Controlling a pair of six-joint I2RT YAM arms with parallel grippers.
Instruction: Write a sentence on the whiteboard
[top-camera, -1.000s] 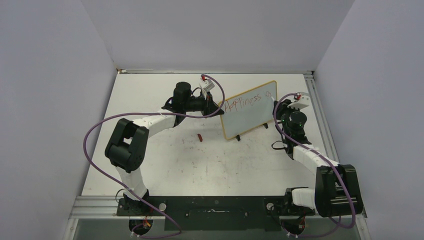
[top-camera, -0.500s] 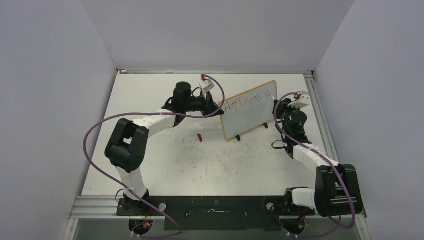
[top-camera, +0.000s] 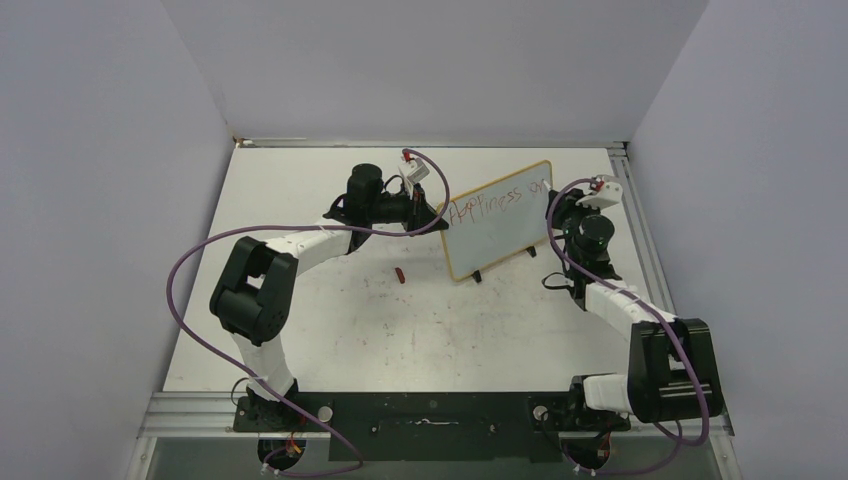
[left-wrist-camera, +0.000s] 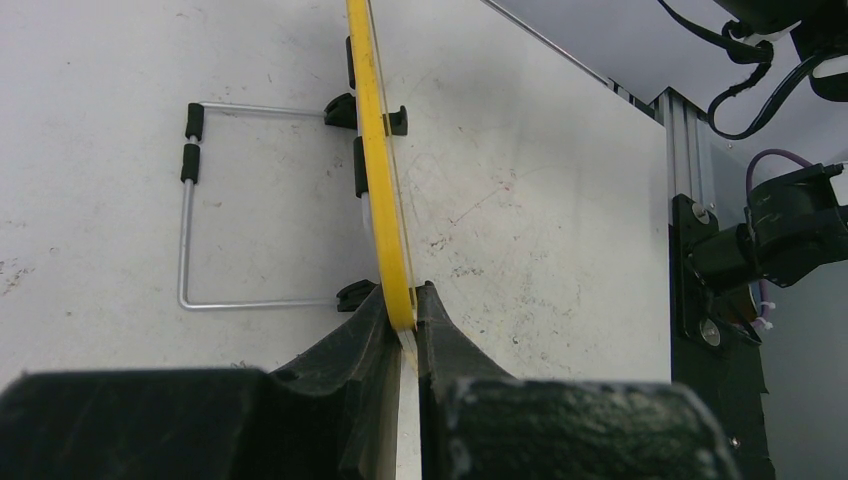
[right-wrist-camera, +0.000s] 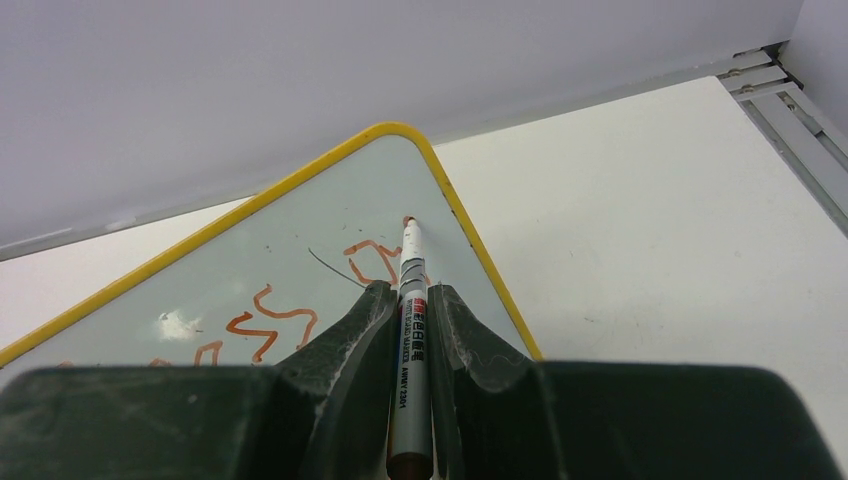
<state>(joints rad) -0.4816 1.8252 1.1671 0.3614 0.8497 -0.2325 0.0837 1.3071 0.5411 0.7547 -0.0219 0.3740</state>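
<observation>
The whiteboard (top-camera: 495, 225) stands upright on small black feet, with a yellow-looking frame. My left gripper (top-camera: 437, 218) is shut on its left edge; the left wrist view shows the frame's edge (left-wrist-camera: 385, 200) pinched between my jaws (left-wrist-camera: 402, 312). Red writing (top-camera: 500, 197) runs along the top of the board, one line reading roughly "Happiness on". My right gripper (top-camera: 558, 213) is shut on a white marker (right-wrist-camera: 410, 330), its tip at the board's upper right corner (right-wrist-camera: 400, 210), beside the last red strokes (right-wrist-camera: 372, 258).
A small red marker cap (top-camera: 400, 274) lies on the table left of the board's lower corner. A wire stand (left-wrist-camera: 200, 210) props the board from behind. A metal rail (top-camera: 635, 230) runs along the table's right edge. Walls close in on three sides.
The writing has grown at the board's top right: the "o" gained an "n". My right gripper moved slightly right and up with the marker. My left arm has not moved.
</observation>
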